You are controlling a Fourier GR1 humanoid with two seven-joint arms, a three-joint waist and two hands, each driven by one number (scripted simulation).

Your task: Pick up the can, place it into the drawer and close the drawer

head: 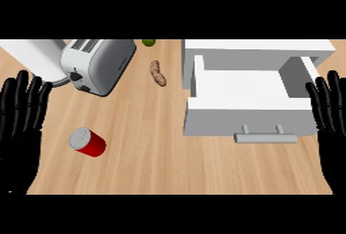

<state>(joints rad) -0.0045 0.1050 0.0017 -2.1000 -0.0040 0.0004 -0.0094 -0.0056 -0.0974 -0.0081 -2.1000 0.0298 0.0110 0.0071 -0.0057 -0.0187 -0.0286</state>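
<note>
We see the red can [88,142] standing untouched on the counter [162,155], the drawer [243,98] open; each robot hand, left [20,114] and right [331,114], rests with straight fingers.

Bright, even light falls across the wooden counter [169,155], with only faint, soft shadows beneath the toaster [98,64] and along the front of the open white drawer [246,98]; the drawer's pale floor reads nearly washed out, the toaster's metal shows a dull sheen
</note>
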